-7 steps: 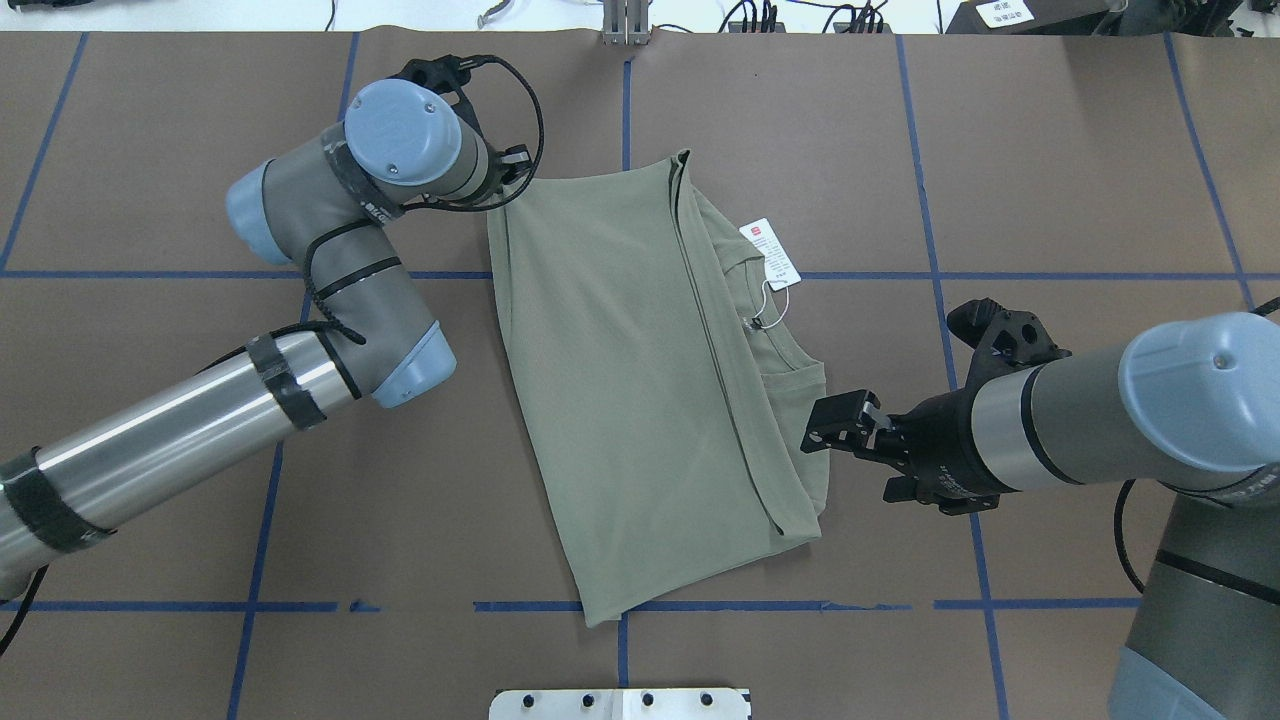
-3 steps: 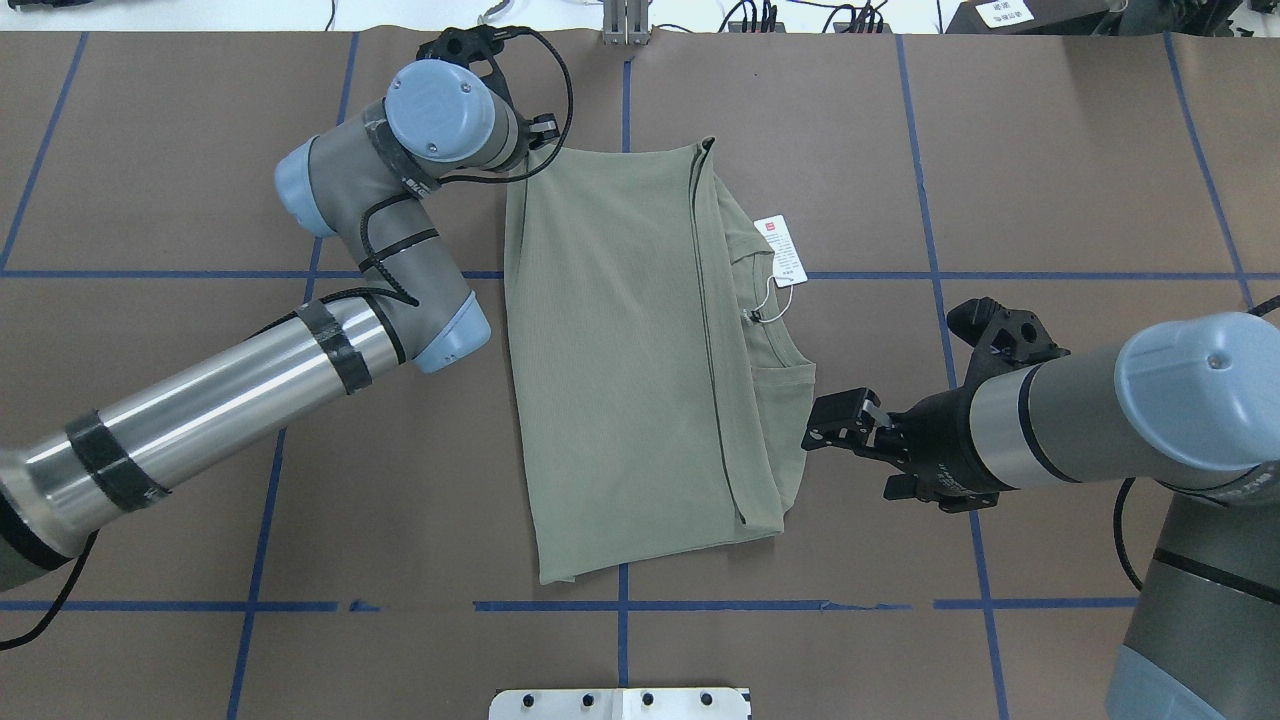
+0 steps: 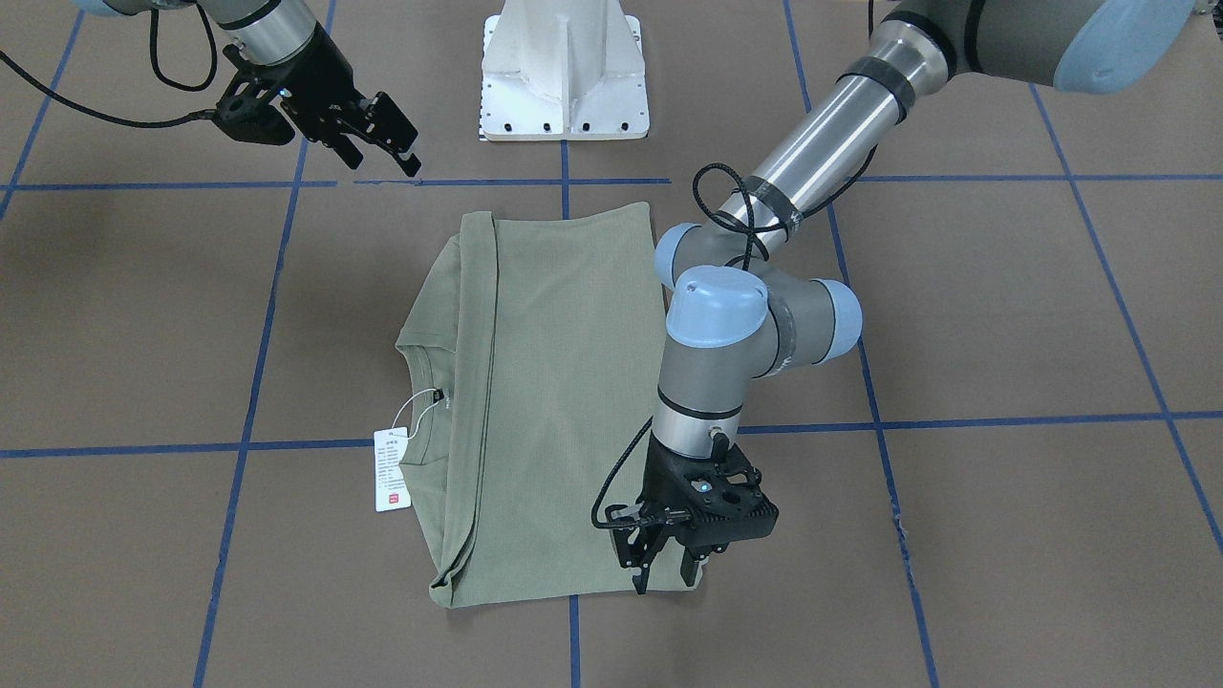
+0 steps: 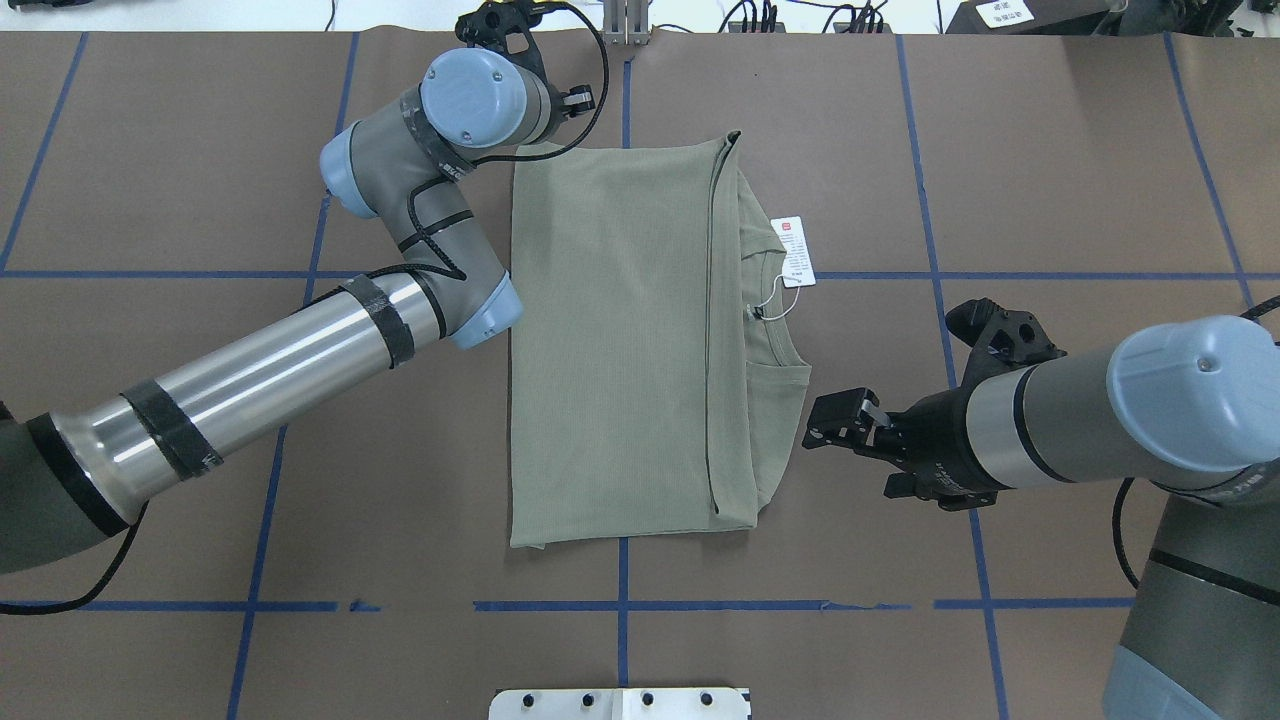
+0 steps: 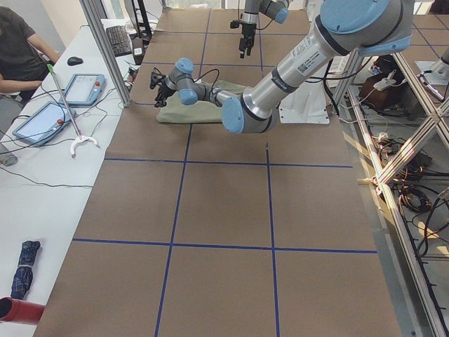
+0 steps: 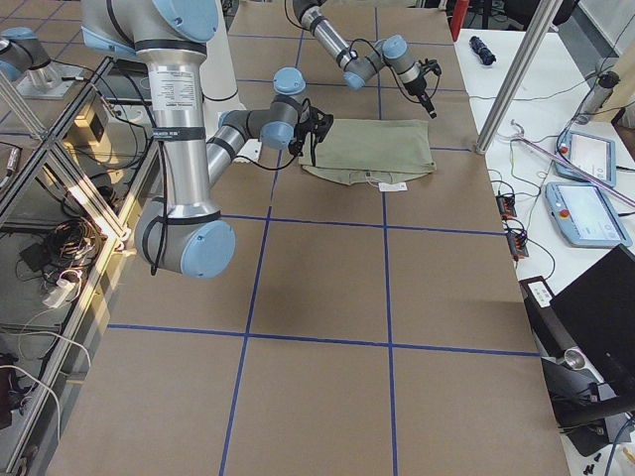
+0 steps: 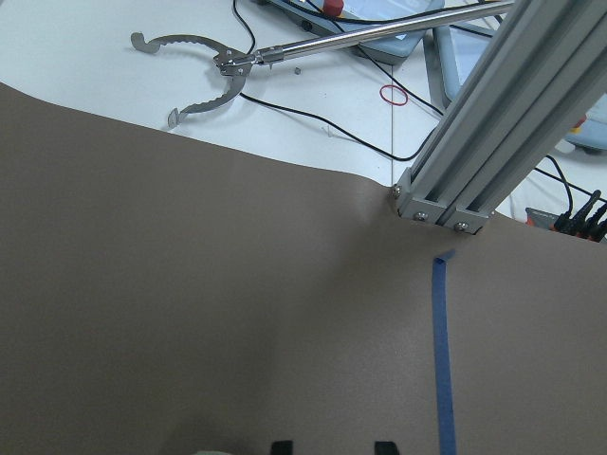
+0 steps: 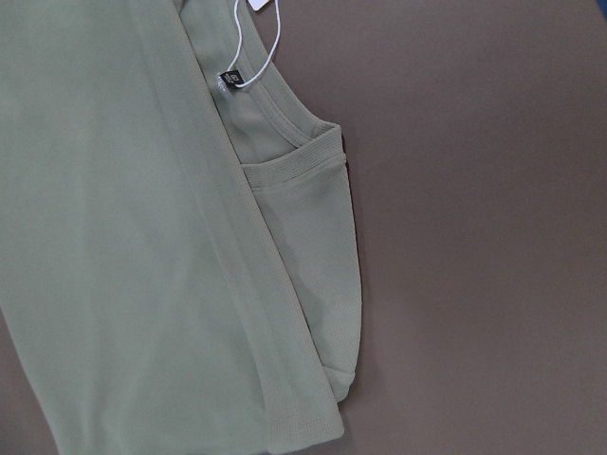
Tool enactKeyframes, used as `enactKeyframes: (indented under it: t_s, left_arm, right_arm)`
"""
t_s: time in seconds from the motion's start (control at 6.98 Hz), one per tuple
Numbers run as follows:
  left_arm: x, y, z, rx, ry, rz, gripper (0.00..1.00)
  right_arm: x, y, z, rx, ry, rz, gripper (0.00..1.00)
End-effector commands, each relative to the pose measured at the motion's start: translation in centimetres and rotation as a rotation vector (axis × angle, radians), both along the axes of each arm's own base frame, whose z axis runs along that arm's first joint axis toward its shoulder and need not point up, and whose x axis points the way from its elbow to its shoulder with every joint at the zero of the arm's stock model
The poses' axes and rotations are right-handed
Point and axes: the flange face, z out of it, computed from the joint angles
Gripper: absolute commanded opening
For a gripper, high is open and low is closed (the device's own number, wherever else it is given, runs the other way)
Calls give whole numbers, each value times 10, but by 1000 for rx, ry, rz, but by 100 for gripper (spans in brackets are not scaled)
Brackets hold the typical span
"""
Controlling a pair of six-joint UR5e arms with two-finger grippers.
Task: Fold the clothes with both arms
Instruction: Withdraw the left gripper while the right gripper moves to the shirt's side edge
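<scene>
One sage-green shirt point(image 4: 610, 340) with one hang tag point(image 4: 797, 250), print unreadable, is being shown. Left gripper point(image 3: 664, 576) and right gripper point(image 4: 815, 425) are being held spread.

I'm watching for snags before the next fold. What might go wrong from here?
The hang tag lies off the shirt on the table; its string may snag or end up sticking out. The left pincer stands at the shirt's far corner with its jaws apart, so a pull may slip or bunch the layers.
</scene>
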Motion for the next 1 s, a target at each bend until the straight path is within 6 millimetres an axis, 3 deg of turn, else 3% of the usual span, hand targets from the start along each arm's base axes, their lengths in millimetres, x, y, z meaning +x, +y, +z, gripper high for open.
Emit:
enactKeyframes:
  t_s: [0.0,0.29,0.43,0.57,0.72,0.86]
  left_arm:
    - [-27,10,10,11,9,129,100]
    - [-79,64,32,46,-15,215,100]
    - [-108,97,40,75,-29,260,100]
    - [-140,132,42,116,-40,320,100]
    - [-172,162,40,142,-54,333,100]
    - [-184,181,29,131,-54,369,100]
  right_arm:
    - [-22,-15,15,67,98,-20,100]
    - [-69,-33,-21,59,229,-65,100]
    - [-90,-26,-26,101,243,-124,100]
    - [-98,-19,-27,192,248,-206,100]
    - [-124,-24,-33,258,263,-264,100]
    - [-152,-24,-28,249,288,-290,100]
